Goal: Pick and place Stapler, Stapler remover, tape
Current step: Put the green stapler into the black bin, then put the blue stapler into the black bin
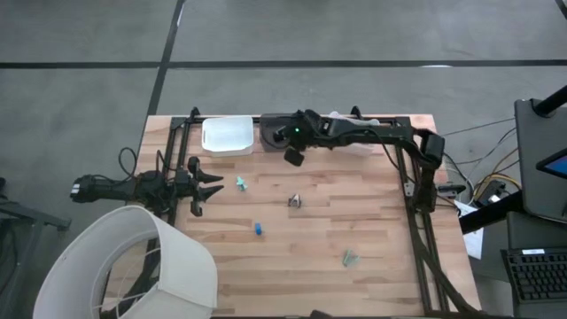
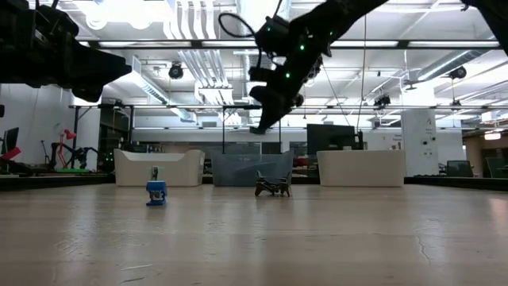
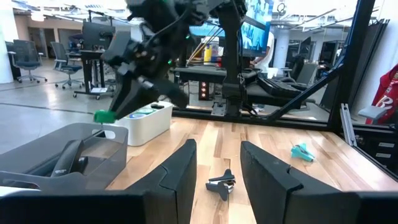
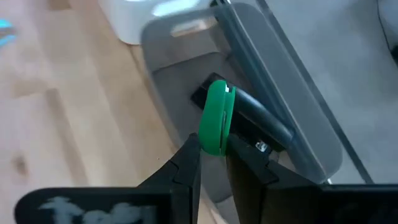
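Note:
My right gripper [image 4: 213,149] is shut on a small green stapler and hovers over the grey bin [image 4: 292,118] at the table's far edge [image 1: 293,158]. A black stapler [image 4: 258,121] lies in that bin. My left gripper [image 1: 205,182] waits open near the table's left side, touching nothing. On the table lie a dark claw-shaped staple remover [image 1: 295,201], a small blue stapler [image 1: 258,229], a teal claw piece [image 1: 240,183] and a silvery-green piece [image 1: 351,258]. The red rolls are out of view. My right gripper pinches the green stapler by one end between its two fingers, one finger on each flat side. The fingers come from above, slanting toward the table's far left corner. The green stapler is lifted clear above the grey bin [image 3: 99,140].
A white bin [image 1: 228,135] stands left of the grey bin, and another white bin [image 2: 361,168] to its right, under the right arm. A large white ribbed shade [image 1: 133,266] overhangs the table's near left corner. Bare wood lies between the scattered pieces.

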